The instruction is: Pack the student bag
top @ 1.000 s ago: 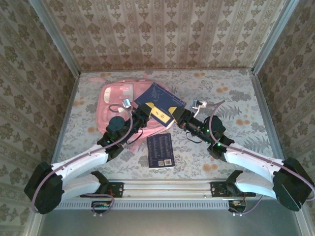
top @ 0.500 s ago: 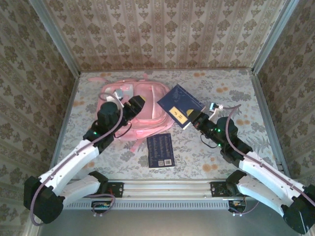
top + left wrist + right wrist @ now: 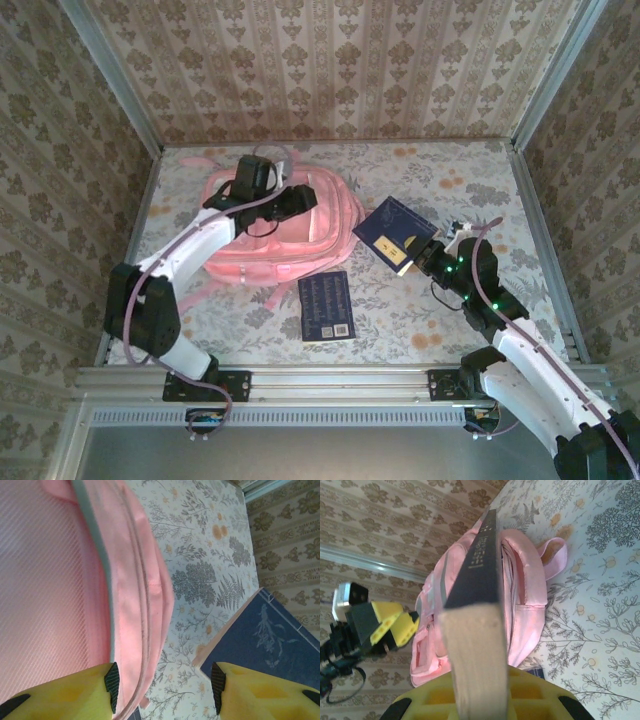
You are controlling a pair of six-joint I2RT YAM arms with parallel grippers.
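Note:
The pink student bag [image 3: 285,240] lies flat at the table's middle left. My left gripper [image 3: 300,197] hovers over its upper right part, open. In the left wrist view the bag's [image 3: 75,580] pale seam edge runs just inside the left pad, and nothing is clamped in the left gripper [image 3: 165,685]. My right gripper [image 3: 425,258] is shut on a dark blue book [image 3: 395,232], held tilted above the table to the right of the bag. The right wrist view shows the book [image 3: 482,565] edge-on in the right gripper [image 3: 480,700], with the bag [image 3: 525,595] and the left gripper [image 3: 390,625] beyond it.
A second dark book [image 3: 327,305] lies flat on the floral table [image 3: 480,190] in front of the bag, between the two arms. Patterned walls [image 3: 340,60] close in the back and both sides. Pink straps [image 3: 215,158] trail from the bag's far left.
My left gripper let go of the blue book, opened, and swung back over the bag. My right gripper carried the book off the bag to the right.

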